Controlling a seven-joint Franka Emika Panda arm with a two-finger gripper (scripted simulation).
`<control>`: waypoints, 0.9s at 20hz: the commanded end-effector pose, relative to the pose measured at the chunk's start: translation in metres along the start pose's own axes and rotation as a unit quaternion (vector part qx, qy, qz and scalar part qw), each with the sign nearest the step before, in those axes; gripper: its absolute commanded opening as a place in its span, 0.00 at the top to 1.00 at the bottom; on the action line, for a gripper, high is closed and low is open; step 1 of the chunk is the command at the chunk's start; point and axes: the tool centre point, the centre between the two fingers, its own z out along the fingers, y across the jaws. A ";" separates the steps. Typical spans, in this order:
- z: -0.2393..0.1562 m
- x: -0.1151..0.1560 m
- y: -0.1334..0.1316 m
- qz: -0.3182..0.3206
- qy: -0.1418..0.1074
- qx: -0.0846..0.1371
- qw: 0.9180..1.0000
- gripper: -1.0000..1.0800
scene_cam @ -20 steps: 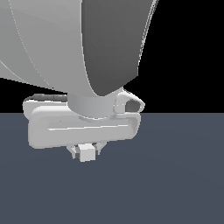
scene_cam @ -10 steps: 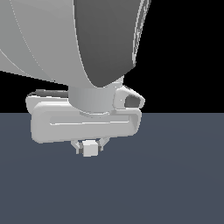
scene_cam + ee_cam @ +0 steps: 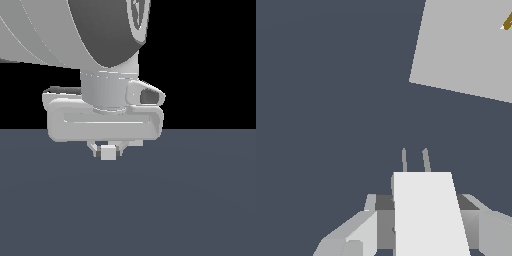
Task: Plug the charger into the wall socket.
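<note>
between the fingers of the gripper [image 3: 108,150] sits the charger [image 3: 108,152], a small pale cube, lifted clear of the dark floor [image 3: 200,200] in the exterior view. jaws narrow, pinched on the cube's two sides. in the wrist view the charger [image 3: 428,212] fills the foreground with two thin grey prongs [image 3: 415,160] poking out ahead of it.

handling guess: small rigid block, probably light, smooth flat faces so it could slip or twist if the squeeze is off centre. the side faces are the sensible hold, leaving the prong end free. the prongs look thin, likely the part that jams or skews if the approach is crooked.

wall socket [image 3: 466,47]: flat light-grey plate, in the wrist view, well apart from the prongs and off to one side of their line. one yellowish hole [image 3: 507,22] shows at the frame edge, the rest is cut off. only its lower edge visible in the exterior view.

arm pose: wrist pointing down, hand low over the floor, big grey link looming above it. prongs not yet aimed at the holes.
</note>
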 end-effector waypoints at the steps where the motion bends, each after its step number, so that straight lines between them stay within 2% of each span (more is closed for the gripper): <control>1: -0.006 0.008 0.004 0.023 0.001 -0.011 1.000 1.00; 10: -0.025 0.030 0.018 0.089 0.001 -0.047 0.995 1.00; 18: -0.033 0.039 0.027 0.118 0.000 -0.065 0.991 1.00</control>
